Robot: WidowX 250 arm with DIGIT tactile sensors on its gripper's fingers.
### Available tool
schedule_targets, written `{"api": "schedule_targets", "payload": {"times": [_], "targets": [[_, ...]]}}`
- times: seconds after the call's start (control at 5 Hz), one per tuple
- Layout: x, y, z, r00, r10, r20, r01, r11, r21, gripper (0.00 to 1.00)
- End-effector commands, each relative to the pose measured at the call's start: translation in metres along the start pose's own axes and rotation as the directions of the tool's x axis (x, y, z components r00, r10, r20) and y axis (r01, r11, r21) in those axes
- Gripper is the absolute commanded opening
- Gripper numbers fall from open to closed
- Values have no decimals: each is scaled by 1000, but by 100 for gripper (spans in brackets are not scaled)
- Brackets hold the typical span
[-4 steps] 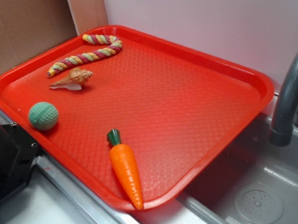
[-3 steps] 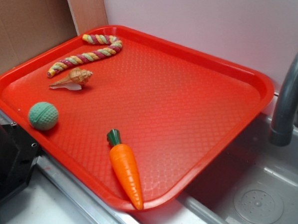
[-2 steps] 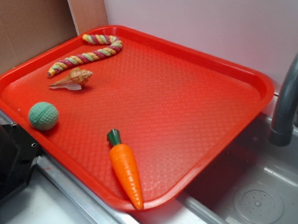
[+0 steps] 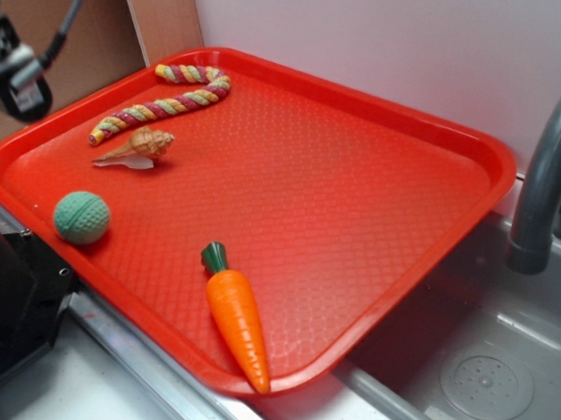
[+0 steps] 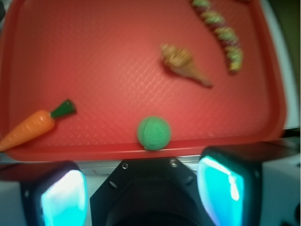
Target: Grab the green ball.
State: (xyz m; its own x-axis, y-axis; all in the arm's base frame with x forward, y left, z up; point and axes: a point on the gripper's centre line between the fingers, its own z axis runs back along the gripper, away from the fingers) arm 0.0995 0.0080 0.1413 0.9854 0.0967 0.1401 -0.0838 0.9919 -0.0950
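Observation:
The green ball (image 4: 82,217) is small, teal-green and dimpled, and lies near the front left rim of the red tray (image 4: 356,205). In the wrist view the ball (image 5: 154,133) sits just inside the tray's near rim (image 5: 211,143), ahead of and between my fingers. My gripper (image 5: 145,188) is open and empty, its two cyan-padded fingers (image 5: 63,195) wide apart, well above the ball. In the exterior view only part of my arm (image 4: 15,74) shows, at the top left, high above the tray's left edge.
On the tray lie an orange carrot (image 4: 237,316) with a dark green top, a seashell (image 4: 138,146) and a striped rope (image 4: 169,101). The black robot base (image 4: 12,299) stands by the tray's front left. A grey tap (image 4: 545,186) and a sink (image 4: 479,371) are at the right.
My arm has come into the exterior view at the top left. The ball and the other things on the tray have not moved.

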Motion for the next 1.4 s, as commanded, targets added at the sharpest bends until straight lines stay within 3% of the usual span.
{"api": "schedule_targets", "payload": {"times": [0.0, 0.4, 0.6, 0.8, 1.0, 1.2], "targets": [[21, 4, -42, 999, -13, -46, 13, 1000, 2, 100], [15, 9, -92, 988, -20, -151, 23, 1000, 15, 100], [13, 12, -114, 987, -35, -157, 37, 999, 10, 100], [12, 2, -133, 987, -76, -139, 76, 997, -5, 89], [13, 1, -127, 988, -91, -129, 90, 996, -9, 0], [18, 0, -100, 983, -116, -144, 116, 993, -9, 0]]}}
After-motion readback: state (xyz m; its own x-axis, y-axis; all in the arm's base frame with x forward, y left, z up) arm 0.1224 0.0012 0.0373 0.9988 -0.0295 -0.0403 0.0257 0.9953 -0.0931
